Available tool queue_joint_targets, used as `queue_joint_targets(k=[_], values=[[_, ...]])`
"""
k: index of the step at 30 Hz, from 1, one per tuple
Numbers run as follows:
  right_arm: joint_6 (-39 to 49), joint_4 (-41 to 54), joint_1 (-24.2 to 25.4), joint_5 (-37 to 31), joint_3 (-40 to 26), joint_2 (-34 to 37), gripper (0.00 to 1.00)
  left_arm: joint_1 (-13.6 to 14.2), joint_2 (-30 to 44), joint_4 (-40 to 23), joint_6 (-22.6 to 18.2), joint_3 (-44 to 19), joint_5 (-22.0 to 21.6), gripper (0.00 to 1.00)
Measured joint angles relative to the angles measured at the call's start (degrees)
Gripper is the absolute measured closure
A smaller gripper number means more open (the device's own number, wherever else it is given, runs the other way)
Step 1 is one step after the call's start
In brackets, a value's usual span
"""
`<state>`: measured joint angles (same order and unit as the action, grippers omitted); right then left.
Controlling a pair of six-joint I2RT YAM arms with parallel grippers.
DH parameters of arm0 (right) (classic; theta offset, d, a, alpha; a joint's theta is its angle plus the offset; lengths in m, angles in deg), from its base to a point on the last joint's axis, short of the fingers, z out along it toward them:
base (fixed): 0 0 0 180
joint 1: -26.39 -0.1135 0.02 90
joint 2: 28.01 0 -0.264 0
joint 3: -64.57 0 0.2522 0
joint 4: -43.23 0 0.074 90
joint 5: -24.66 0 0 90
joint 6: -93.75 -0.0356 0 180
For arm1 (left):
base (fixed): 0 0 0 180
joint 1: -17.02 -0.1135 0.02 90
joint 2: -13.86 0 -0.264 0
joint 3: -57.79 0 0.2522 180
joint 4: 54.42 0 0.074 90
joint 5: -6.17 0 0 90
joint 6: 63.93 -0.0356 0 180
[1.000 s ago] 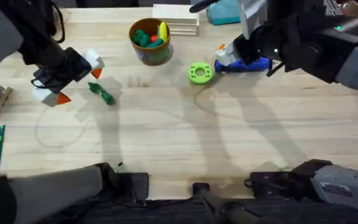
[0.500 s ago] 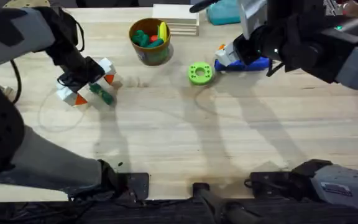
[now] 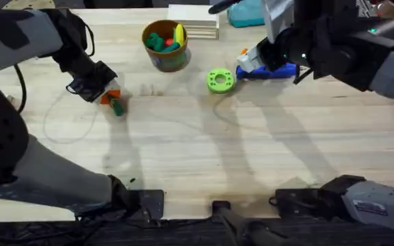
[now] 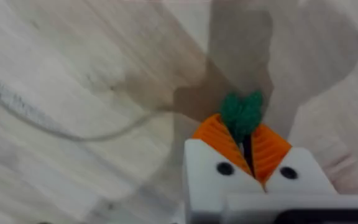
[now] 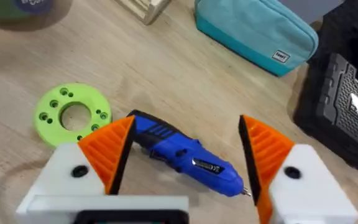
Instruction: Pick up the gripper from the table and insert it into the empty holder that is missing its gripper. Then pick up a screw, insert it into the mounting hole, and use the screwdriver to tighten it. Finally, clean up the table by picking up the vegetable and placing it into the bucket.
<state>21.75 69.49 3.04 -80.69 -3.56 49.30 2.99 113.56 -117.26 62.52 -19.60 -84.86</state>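
Note:
My left gripper (image 3: pixel 108 96) is shut on the dark green knobbly vegetable (image 3: pixel 117 106) at the table's far left. In the left wrist view its orange pads (image 4: pixel 214 135) pinch the vegetable (image 4: pixel 242 112), whose end sticks out past the left gripper (image 4: pixel 246 138). The olive-yellow bucket (image 3: pixel 165 46) with toy vegetables stands at the back, to the right of that grip. My right gripper (image 3: pixel 253 61) is open over the blue screwdriver (image 3: pixel 273 70). In the right wrist view the right gripper (image 5: pixel 185 142) straddles the screwdriver (image 5: pixel 188 157) lying on the table. Both white holders (image 5: pixel 73 177) carry orange wedges.
A green ring-shaped disc (image 3: pixel 219 80) lies just left of the screwdriver, also seen as the disc (image 5: pixel 72 112) in the right wrist view. A teal pouch (image 5: pixel 257 30) and a stack of wooden boards (image 3: pixel 193 19) lie at the back. A thin cable (image 4: pixel 42 118) loops over the table (image 3: pixel 252 150).
My left gripper swung right toward the vegetable, came down around it and shut on it. The right arm and the screwdriver have not moved.

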Motion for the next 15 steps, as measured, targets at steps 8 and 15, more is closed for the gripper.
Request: queue_joint_targets(k=[8,15], values=[[0.0,0.0,0.0,0.0,0.0,0.0,0.033,0.1,-3.0,-7.6,0.2,-2.0,6.8,0.980],[0.0,0.0,0.0,0.0,0.0,0.0,0.033,4.1,-12.6,1.2,-3.2,-6.6,17.3,0.980]])
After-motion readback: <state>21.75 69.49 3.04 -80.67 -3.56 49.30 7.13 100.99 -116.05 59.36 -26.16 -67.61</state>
